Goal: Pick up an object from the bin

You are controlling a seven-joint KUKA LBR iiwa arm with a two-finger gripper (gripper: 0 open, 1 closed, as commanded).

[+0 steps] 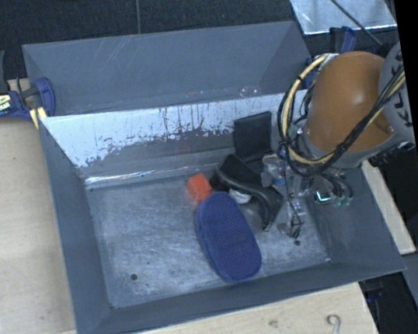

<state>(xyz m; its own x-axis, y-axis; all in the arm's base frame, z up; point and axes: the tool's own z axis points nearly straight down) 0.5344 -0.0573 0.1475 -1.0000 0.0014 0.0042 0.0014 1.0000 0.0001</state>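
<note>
Hanging gripper [295,223], state untellable, near one blue oval pad [227,240], one orange block [199,187].

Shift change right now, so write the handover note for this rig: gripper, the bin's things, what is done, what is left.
Gripper: low in the right part of the bin, close beside a black curved thing. It is unclear whether it is open or shut, and nothing can be seen in its hold.
Things: a blue oval pad lies on the floor just left of the gripper. A small orange thing lies behind the pad, and a black flat block is at the back wall.
Done: the arm is down among the things.
Left: grasp one thing and lift it out.
</note>
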